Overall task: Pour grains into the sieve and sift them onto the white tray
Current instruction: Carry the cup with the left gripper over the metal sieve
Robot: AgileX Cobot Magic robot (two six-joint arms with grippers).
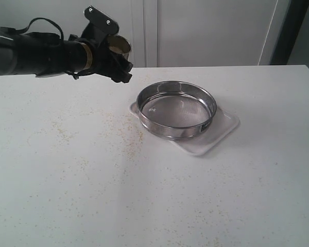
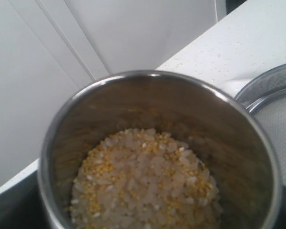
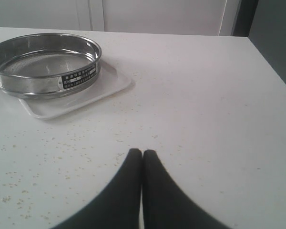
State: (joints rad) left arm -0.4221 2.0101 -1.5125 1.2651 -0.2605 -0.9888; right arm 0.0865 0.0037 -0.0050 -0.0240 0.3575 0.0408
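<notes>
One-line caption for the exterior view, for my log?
Left gripper holds the steel cup raised beside the empty sieve on the white tray.

Bright, even light; soft shadows

left arm (image 1: 36, 54) level, raised | left end effector (image 1: 112, 47) clamped on steel cup (image 1: 121, 48) | right end effector (image 3: 142, 160) fingertips pressed together

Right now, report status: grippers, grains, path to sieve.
Left gripper shut on steel cup, grains inside, raised short of sieve. Right gripper shut, empty. Sieve empty on white tray. Path clear.
</notes>
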